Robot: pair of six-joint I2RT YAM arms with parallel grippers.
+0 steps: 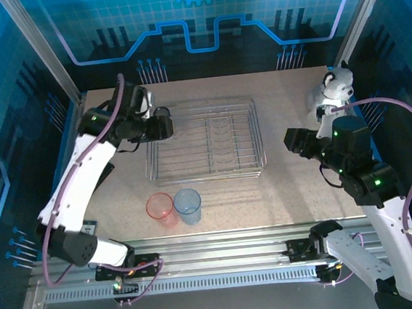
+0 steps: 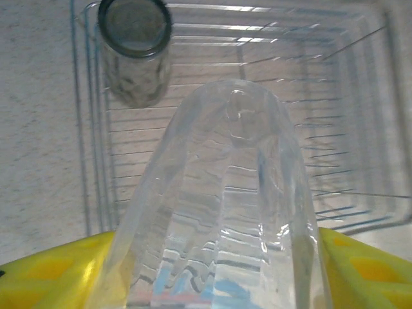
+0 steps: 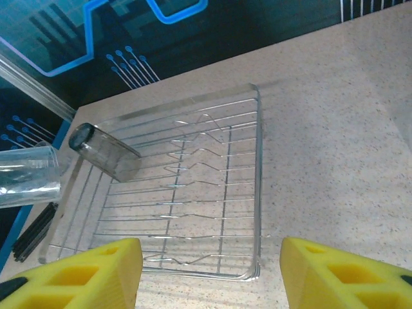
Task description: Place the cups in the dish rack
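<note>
Clear cup point(image 2: 222, 206) clamped in left gripper point(image 2: 219, 277), yellow fingers point(image 2: 45, 270) on either side, hanging over left end of rack point(image 2: 360, 116); not set down yet. Grey cup point(image 2: 135, 55) already in rack, standing in a left-end corner. Pink cup point(image 1: 161, 208) and blue cup point(image 1: 187, 205) upright side by side on table point(image 1: 298, 204), just in front of rack, untouched. Right gripper point(image 3: 209, 270) part open, empty, off rack's right side. Tally by cups seen: one loaded, one in hand, two left to fetch, so well short of halfway
</note>
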